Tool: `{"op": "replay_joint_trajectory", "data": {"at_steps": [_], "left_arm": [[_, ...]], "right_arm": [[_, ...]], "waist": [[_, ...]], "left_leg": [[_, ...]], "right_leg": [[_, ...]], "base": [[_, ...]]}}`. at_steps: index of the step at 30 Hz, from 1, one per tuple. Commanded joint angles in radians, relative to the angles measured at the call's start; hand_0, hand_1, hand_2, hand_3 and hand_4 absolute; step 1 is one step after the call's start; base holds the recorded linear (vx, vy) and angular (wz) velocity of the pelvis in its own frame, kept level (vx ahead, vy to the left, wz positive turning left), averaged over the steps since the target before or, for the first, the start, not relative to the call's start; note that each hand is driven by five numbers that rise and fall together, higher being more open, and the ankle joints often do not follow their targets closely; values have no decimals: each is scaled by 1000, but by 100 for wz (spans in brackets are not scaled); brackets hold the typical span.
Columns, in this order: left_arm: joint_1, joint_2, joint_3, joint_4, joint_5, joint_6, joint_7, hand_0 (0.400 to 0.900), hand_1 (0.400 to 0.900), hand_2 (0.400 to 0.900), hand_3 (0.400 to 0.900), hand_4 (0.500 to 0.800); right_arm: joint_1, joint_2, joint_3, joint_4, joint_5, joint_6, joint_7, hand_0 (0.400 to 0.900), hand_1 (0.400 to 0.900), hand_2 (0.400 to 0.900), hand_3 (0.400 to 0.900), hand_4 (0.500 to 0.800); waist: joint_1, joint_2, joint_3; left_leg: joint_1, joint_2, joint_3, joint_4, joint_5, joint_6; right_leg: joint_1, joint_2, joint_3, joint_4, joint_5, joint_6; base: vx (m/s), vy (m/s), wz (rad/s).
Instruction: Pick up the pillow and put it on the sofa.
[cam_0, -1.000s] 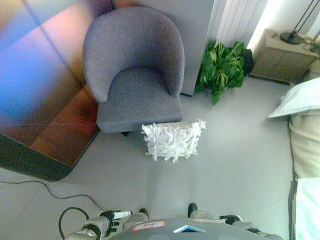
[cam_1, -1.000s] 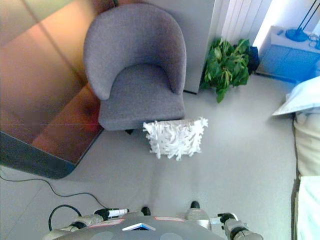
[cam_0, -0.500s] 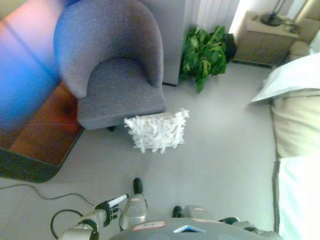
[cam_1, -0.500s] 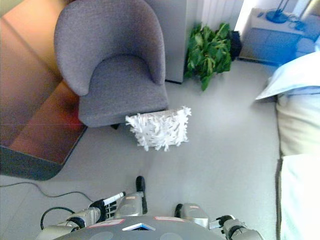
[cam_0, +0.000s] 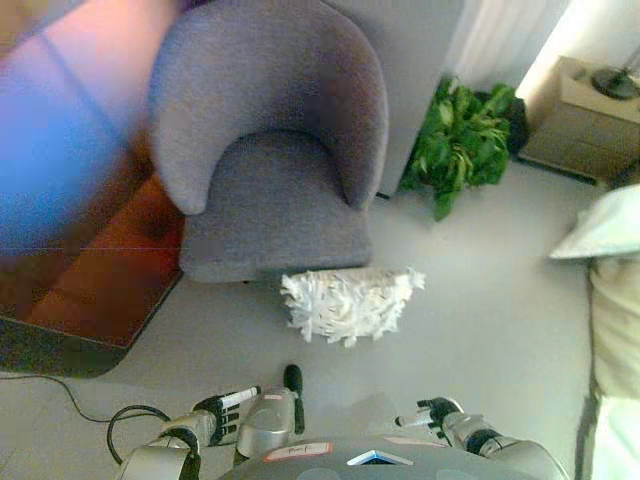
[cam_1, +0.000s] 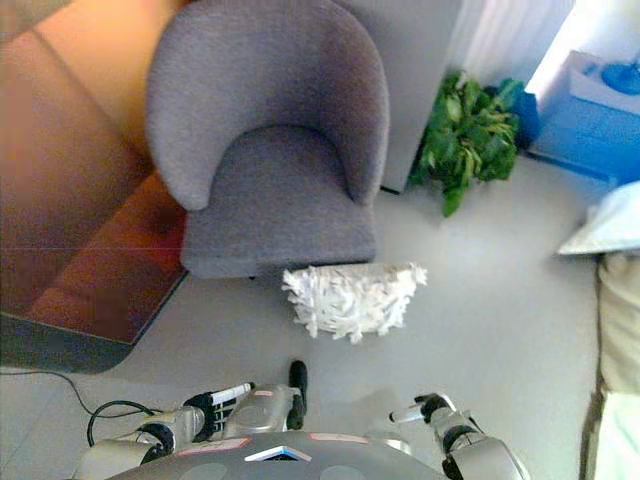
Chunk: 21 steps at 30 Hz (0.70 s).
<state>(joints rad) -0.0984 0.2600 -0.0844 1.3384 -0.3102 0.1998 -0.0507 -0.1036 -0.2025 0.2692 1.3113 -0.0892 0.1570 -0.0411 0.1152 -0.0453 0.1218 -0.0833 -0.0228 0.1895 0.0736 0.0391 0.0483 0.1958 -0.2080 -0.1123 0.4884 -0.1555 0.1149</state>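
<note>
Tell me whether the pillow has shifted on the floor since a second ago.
No. The pillow lies against the front edge of the grey chair, as before; only the camera moved.

White, shaggy-tufted pillow (cam_0: 349, 304) against plain pale grey floor (cam_0: 480, 290). Solid grey upholstery, no pattern, on the tub-shaped sofa (cam_0: 268, 150). Deep green leaves on the plant (cam_0: 463, 145). Reddish-brown wood tone on the panel (cam_1: 90, 250) at the left, edged by a dark rim. Beige cabinet (cam_0: 585, 125) at upper right. Pale white-and-cream bedding (cam_0: 612, 270) along the right edge. Dark left hand (cam_0: 225, 413) and dark right hand (cam_0: 432, 413), both with white-tipped fingers (cam_0: 243, 396).
</note>
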Motion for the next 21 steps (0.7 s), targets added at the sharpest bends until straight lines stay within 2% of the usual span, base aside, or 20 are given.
{"op": "replay_joint_trajectory", "data": {"at_steps": [1, 4, 5, 6, 8, 11, 13, 17, 21], "left_arm": [[60, 36, -49, 19, 47, 33, 7, 900, 900, 900, 900, 800], [14, 53, -87, 10, 21, 42, 18, 900, 900, 900, 900, 800], [1, 53, -95, 9, 16, 44, 20, 900, 900, 900, 900, 800], [-9, 53, -98, 6, 12, 44, 22, 900, 900, 900, 900, 800], [-17, 53, -102, -5, 3, 31, 22, 900, 900, 900, 900, 800], [-21, 43, -114, 0, -10, 8, 19, 900, 900, 900, 900, 800], [0, 30, -108, -4, -18, 4, 27, 900, 900, 900, 900, 800], [6, 26, -100, -13, 12, 15, 30, 900, 900, 900, 900, 800], [10, 34, -108, -14, 49, 15, 22, 900, 900, 900, 900, 800]], "right_arm": [[67, -52, 10, -44, -22, -6, -54, 900, 900, 900, 900, 800], [43, -63, 37, -36, -16, -13, -85, 900, 900, 900, 900, 800], [31, -68, 43, -33, -20, -15, -100, 900, 900, 900, 900, 800], [15, -71, 49, -33, -31, -12, -114, 900, 900, 900, 900, 800], [-22, -78, 66, -32, -37, -8, -143, 900, 900, 900, 900, 800], [-71, -82, 90, -26, -34, 21, -194, 900, 900, 900, 900, 800], [-82, -86, 91, -35, -87, 46, -211, 900, 900, 900, 900, 800], [-104, -97, 110, -53, -143, 63, -245, 900, 900, 900, 900, 800], [-141, -114, 153, -78, -267, 45, -362, 900, 900, 900, 900, 800]], "waist": [[-13, 19, -31], [-44, 30, 0], [-46, 39, 7], [-51, 37, 19], [-69, 41, 55], [-82, 30, 81], [-60, 20, 75], [-31, 9, 85], [-3, 13, 95]], "left_leg": [[-98, 37, -41, 74, -46, 16], [-57, 25, -57, 64, -61, 18], [-49, 25, -63, 57, -65, 15], [-45, 15, -61, 66, -80, 13], [-49, 9, -70, 94, -113, 8], [-82, -10, -121, 156, -161, 9], [-103, -11, -128, 219, -168, -2], [-124, 7, -130, 284, -188, -11], [-136, 16, -160, 318, -201, -15]], "right_leg": [[-132, -58, 48, 105, 194, 2], [-292, 6, 3, -22, 110, -30], [-338, 10, -14, -65, 114, -35], [-393, -7, -30, -115, 155, -27], [-486, -12, -6, -147, 201, -16], [-537, -7, 55, -226, 240, 2], [-473, -32, 36, -243, 215, 1], [-433, -52, 0, -213, 180, -1], [-428, -62, -16, -161, 149, -4]], "base": [[189, 7, 49], [91, -112, 40], [10, -157, 29], [-27, -131, 26], [-78, -126, 47], [-4, -159, 59], [152, -111, 23], [115, -131, 22], [82, -91, 23]]}}
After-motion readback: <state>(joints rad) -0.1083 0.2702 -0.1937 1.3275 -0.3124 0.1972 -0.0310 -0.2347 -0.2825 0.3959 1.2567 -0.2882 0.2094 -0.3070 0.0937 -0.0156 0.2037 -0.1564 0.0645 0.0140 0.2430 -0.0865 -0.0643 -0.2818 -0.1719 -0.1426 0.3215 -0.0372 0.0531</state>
